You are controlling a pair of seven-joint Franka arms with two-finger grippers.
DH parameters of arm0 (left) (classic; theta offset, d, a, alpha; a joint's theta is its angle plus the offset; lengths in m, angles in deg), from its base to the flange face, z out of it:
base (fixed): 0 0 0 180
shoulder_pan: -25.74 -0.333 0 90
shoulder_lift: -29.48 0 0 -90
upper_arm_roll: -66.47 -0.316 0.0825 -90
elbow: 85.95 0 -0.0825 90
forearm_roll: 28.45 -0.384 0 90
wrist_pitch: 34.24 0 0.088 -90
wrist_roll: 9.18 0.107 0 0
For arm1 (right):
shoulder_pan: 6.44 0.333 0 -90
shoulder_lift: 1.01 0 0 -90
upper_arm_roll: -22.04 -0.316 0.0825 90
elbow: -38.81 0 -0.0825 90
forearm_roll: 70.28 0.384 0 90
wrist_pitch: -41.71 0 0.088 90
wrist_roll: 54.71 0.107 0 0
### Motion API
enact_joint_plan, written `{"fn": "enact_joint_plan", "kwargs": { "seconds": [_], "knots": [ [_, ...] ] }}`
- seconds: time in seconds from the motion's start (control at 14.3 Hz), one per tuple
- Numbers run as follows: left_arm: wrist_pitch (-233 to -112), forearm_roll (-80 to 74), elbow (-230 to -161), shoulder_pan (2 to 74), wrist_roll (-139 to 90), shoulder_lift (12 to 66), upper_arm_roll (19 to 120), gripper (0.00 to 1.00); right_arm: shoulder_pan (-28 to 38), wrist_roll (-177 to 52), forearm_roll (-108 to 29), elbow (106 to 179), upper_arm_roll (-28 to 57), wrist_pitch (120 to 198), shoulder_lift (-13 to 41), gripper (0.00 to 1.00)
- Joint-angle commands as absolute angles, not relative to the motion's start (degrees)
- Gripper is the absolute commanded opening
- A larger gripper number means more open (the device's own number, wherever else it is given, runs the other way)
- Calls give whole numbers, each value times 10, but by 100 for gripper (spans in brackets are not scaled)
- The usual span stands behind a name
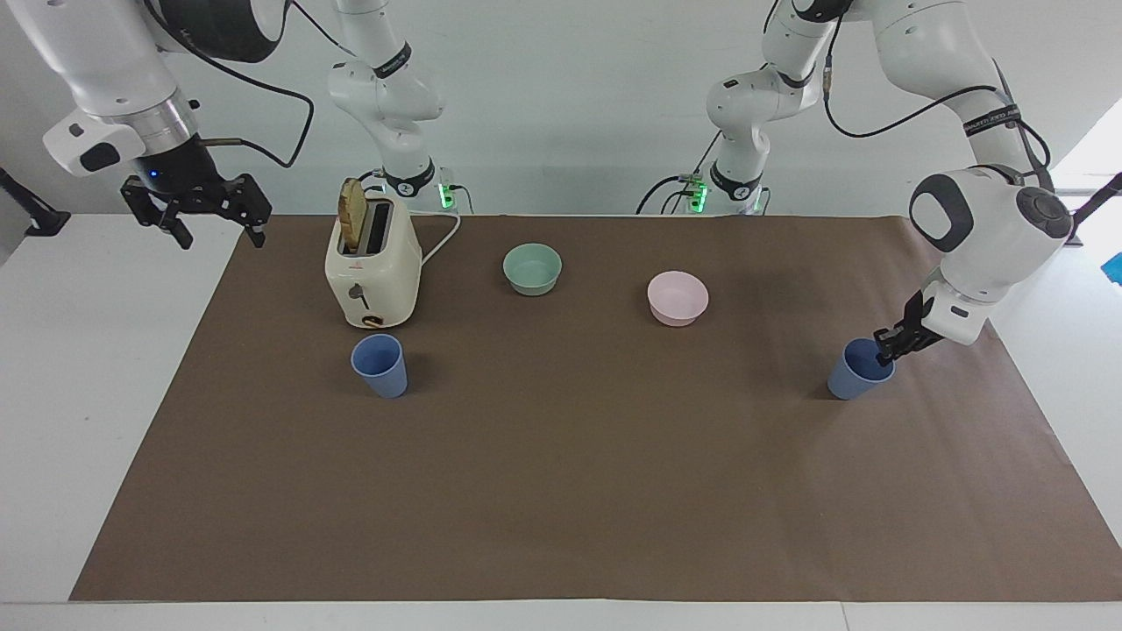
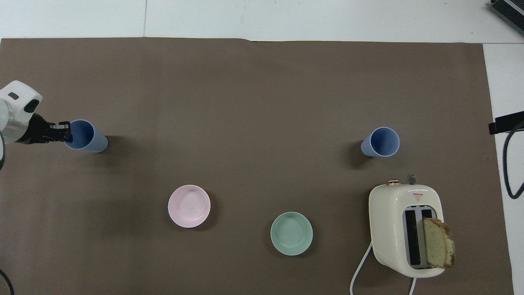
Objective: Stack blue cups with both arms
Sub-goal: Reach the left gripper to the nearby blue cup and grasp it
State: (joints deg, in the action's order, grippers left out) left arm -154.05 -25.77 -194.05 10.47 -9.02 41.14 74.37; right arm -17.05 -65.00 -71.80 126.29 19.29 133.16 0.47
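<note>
- Left claw pinching rim of tilted blue cup at left arm's end of desk.
- Right claw spread, raised over desk edge.
- Other blue cup upright just beside toaster.

Counted on the brown mat: two blue cups, one at the left arm's end and one beside the toaster. Two bowls are noted, one pale green and one pink. One toaster is recorded, with one slice of bread standing in a slot.
</note>
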Motion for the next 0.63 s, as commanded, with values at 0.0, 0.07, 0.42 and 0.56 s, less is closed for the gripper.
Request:
{"fn": "enact_joint_plan", "kwargs": {
  "seconds": [0.0,0.07,0.42,0.56],
  "knots": [
    [-1465,-244,-1863,109,-107,423,742,0,-172,-661,-716,1270,191,1340,-2,100],
    [-1452,-244,-1853,110,-129,418,747,0,-172,-661,-716,1270,191,1340,-2,100],
    [-1437,-243,-1840,204,-314,404,758,0,-172,-661,-716,1270,191,1340,-2,100],
    [-1443,-226,-1843,254,-379,404,759,0,-172,-661,-716,1270,191,1340,-2,100]
  ]
}}
